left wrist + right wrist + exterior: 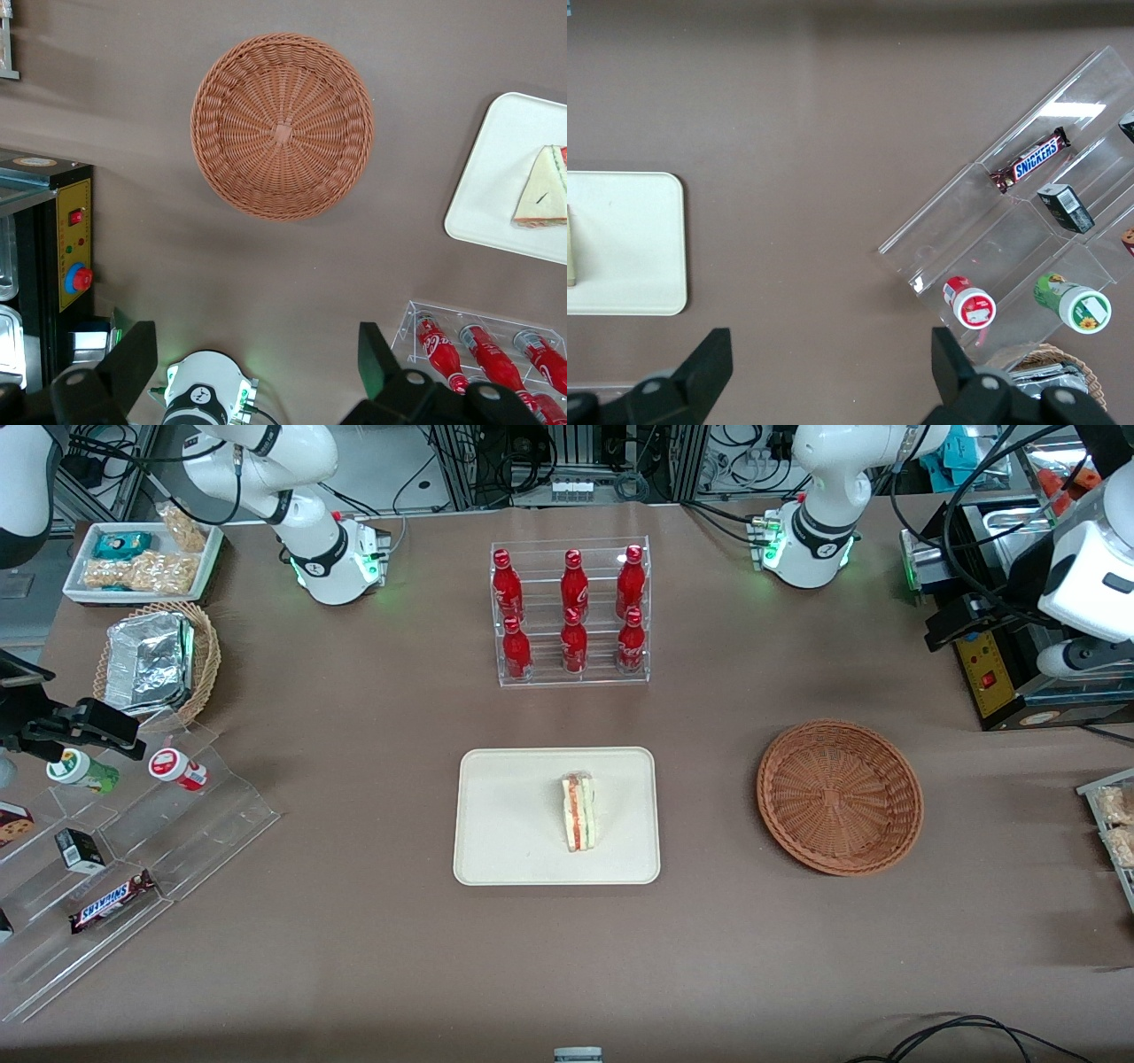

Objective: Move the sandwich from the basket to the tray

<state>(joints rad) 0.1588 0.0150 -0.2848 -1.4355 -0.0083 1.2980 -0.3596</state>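
The sandwich [578, 812] [542, 188], a white wedge with red and green layers, lies on the cream tray [496, 850] [496, 177] in the middle of the table. The round reddish-brown wicker basket [839, 797] [282, 124] stands beside the tray toward the working arm's end, with nothing in it. My gripper [943, 631] [257, 341] hangs high above the table, farther from the front camera than the basket. It is open wide, and only bare table and the arm's base show between its fingers [133, 354].
A clear rack of red bottles [571, 611] stands farther from the front camera than the tray. A black and yellow control box [992, 673] sits near my gripper. A clear stepped display [133, 833], a tan basket with foil [155, 660] and a white snack tray [142, 558] occupy the parked arm's end.
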